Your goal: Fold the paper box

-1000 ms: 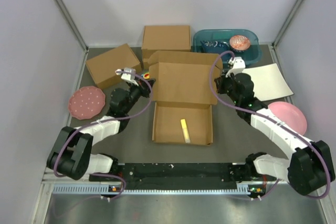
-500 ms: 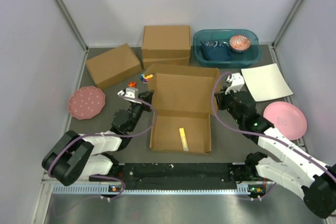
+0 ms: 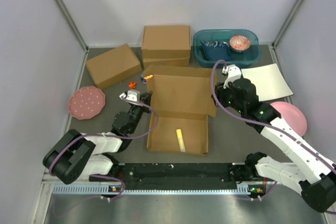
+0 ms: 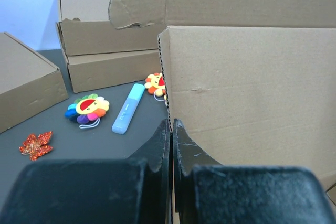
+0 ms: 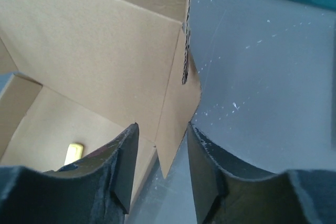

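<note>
Paper box (image 3: 191,95) flap edge inside spread right tool (image 5: 161,129)

Lays the left arm (image 3: 100,141) low and forward, elbow folded near its base, wrist aimed up-right. Pinches the left gripper (image 4: 171,129) nearly closed on a side edge of the paper box (image 3: 181,94). Holds the right arm (image 3: 283,130) higher, angled inward. Sets the right gripper (image 5: 161,127) with jaws apart, astride a corner flap.
</note>
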`<state>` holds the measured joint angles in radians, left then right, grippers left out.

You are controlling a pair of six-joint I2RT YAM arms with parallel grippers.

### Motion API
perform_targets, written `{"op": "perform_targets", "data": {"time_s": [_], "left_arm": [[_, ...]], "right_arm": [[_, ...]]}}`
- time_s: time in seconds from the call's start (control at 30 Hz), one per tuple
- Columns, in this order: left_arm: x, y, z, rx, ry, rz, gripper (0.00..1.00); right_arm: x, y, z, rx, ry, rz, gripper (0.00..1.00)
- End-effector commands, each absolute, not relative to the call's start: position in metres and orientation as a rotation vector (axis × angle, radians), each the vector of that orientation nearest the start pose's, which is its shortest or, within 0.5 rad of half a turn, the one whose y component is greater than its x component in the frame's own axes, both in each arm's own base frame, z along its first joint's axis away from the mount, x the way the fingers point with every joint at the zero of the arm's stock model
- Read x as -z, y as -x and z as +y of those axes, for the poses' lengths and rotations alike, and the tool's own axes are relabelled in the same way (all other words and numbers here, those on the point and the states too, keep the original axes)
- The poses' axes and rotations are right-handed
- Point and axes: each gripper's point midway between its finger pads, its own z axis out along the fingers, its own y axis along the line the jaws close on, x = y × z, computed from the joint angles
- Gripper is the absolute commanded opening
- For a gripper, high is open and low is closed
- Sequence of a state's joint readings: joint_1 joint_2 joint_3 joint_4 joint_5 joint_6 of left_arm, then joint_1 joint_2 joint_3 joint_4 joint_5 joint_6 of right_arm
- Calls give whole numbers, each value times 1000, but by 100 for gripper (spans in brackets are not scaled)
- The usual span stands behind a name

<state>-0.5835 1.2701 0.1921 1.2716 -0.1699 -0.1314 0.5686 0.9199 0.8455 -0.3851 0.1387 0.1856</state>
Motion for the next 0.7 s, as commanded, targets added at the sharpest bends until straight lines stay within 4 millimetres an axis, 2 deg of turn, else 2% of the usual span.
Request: {"op": "perform_targets", "data": {"time_s": [0.0,0.03,0.07,0.1,0.23,0.43,0.67], "left_arm": [[-242,-305,-175,508,-131,1144,0],[-242,-304,-175,501,-135,1145,0],[-241,-304,-175,499,-138,1144,0],[-242,-304,-174,494,-136,1143,0],[-241,-304,-175,487,-143,1144,0],[-243,-304,-177,489,-147,1140,0],[-241,-303,-177,487,-147,1145,0]], "right_arm": [[-217,-268,159,-380,345,2115,47],[-213,-272,154,-380,324,2146,51],[-218,-275,152,-384,315,2151,58],[-217,-270,156,-429,336,2179,61],[-216,-272,154,-428,357,2229,67],[-205,-284,161,-436,364,2275,65],[-182,-293,160,-399,351,2305,52]]}}
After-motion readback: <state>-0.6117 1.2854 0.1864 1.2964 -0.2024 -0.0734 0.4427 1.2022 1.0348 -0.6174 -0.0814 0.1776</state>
